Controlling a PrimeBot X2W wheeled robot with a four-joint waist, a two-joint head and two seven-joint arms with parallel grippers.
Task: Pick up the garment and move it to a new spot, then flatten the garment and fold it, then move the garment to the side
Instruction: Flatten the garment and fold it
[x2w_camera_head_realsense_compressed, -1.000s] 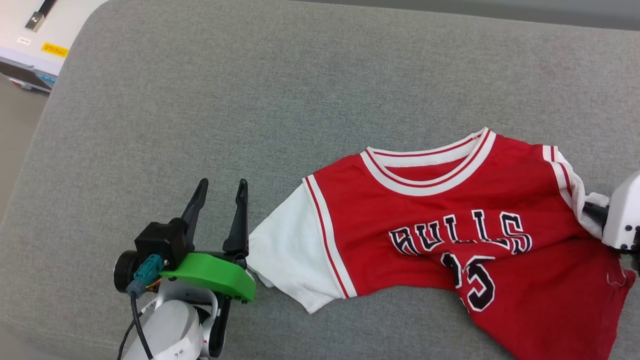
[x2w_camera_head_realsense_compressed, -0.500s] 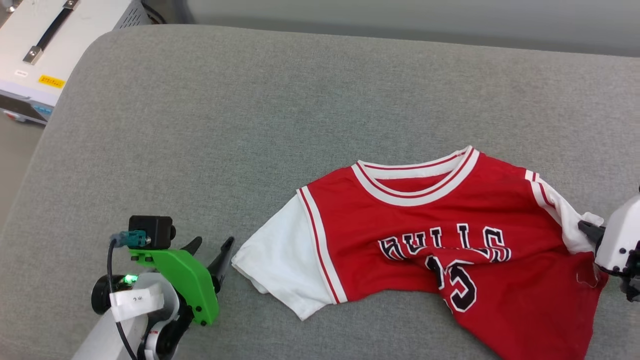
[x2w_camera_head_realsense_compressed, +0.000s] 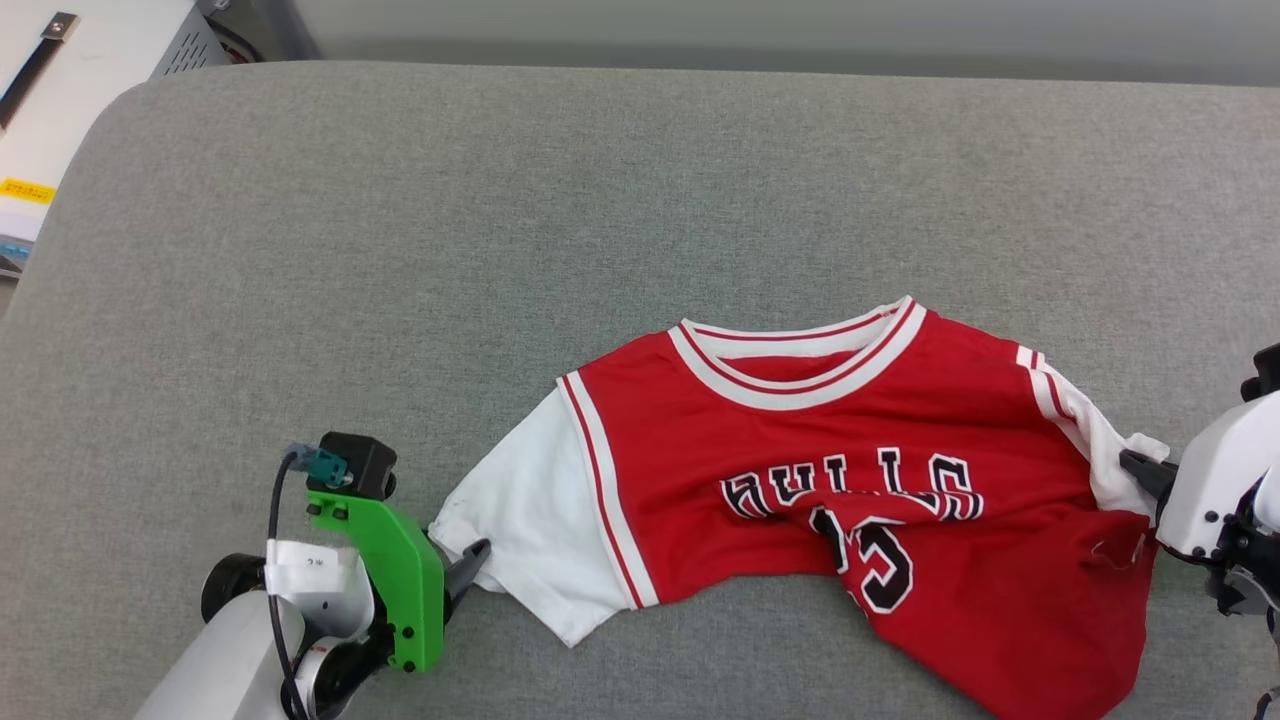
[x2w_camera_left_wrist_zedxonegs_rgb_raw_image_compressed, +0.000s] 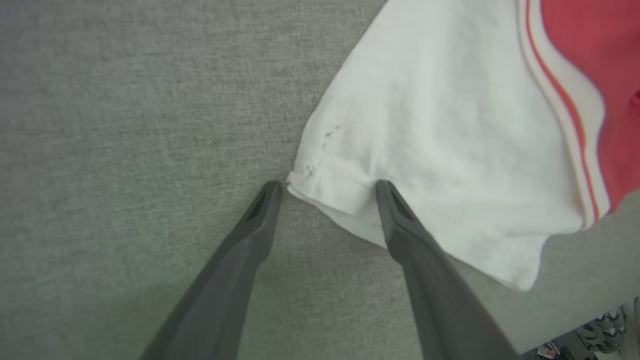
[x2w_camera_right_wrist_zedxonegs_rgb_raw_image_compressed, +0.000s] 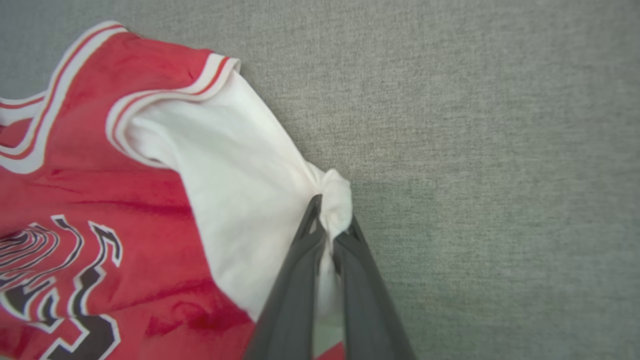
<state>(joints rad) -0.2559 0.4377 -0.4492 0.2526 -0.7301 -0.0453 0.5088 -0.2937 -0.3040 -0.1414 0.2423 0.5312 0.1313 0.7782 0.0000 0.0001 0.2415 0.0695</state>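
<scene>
- Garment (x2w_camera_head_realsense_compressed: 850, 480) lies front-up and rumpled on the grey cushion (x2w_camera_head_realsense_compressed: 500, 200), toward its 4 o'clock part.
- Left gripper (x2w_camera_left_wrist_zedxonegs_rgb_raw_image_compressed: 327, 185), at the garment's 9 o'clock end, stands wide apart astride the white sleeve's hem corner, gripping nothing.
- Right gripper (x2w_camera_right_wrist_zedxonegs_rgb_raw_image_compressed: 334, 212), at 3 o'clock, is clamped on the other sleeve's bunched cuff.

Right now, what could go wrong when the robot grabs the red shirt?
The left gripper is open around only the corner of one white sleeve; closing there might catch too little and slip.
The right gripper pinches a small bunch of the other sleeve; a hard pull could tug it free.
The shirt is creased across its number; lifting may keep that fold.
</scene>
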